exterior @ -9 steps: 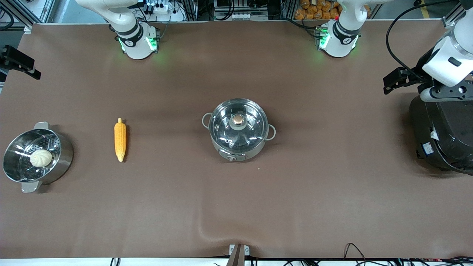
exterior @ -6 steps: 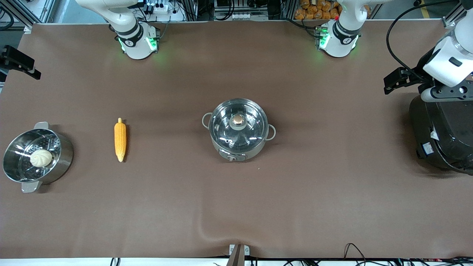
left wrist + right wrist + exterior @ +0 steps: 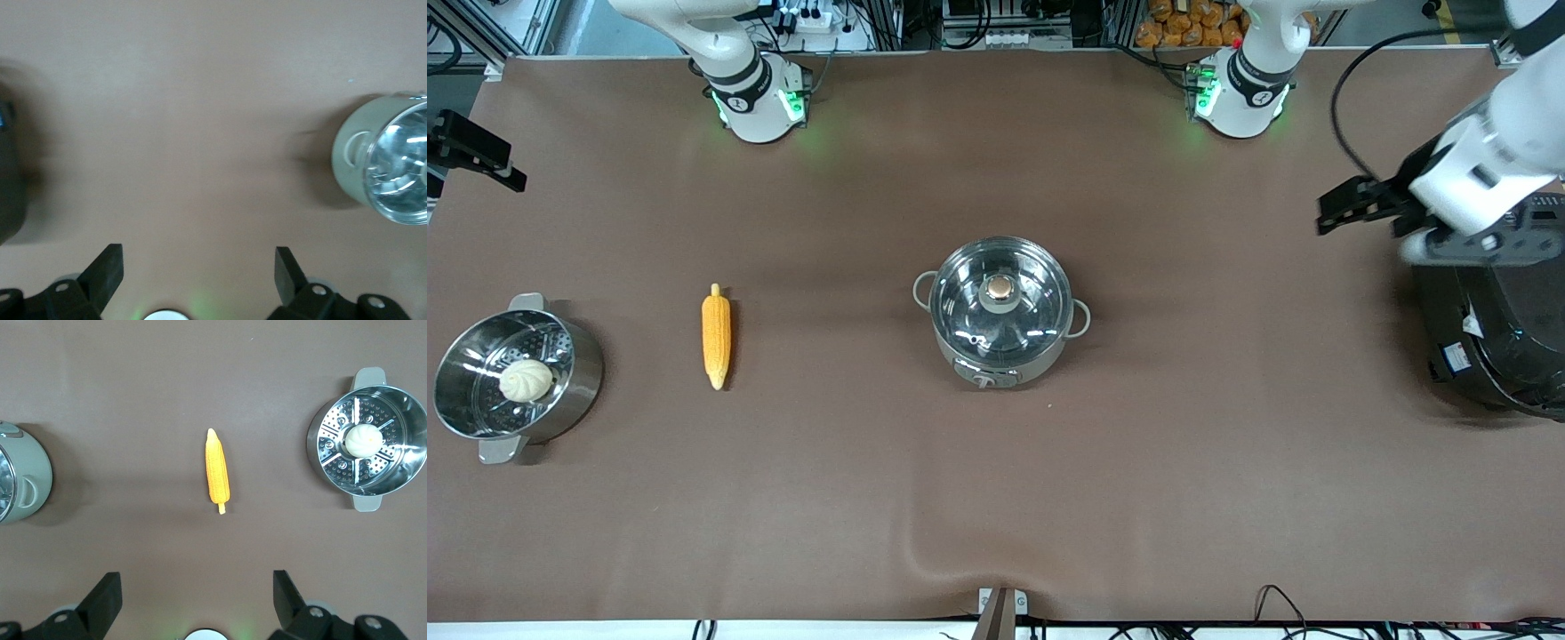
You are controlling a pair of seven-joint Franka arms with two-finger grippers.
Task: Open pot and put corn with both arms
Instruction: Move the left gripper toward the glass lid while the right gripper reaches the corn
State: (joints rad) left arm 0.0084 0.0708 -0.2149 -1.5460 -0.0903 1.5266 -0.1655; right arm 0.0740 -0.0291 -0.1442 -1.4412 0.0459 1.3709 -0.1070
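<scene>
We see the left arm (image 3: 1485, 169) reaching in over the table edge at its own end, its white forearm tilted down, with the left gripper (image 3: 199, 270) up in the air over bare tabletop near that edge, its two black fingers (image 3: 107, 267) spread wide apart and holding nothing. The right arm (image 3: 720, 44) is out of the front view, past its left edge; the right gripper (image 3: 197, 593) hangs high over the table, facing straight down, fingers (image 3: 285, 590) likewise set wide and empty
</scene>
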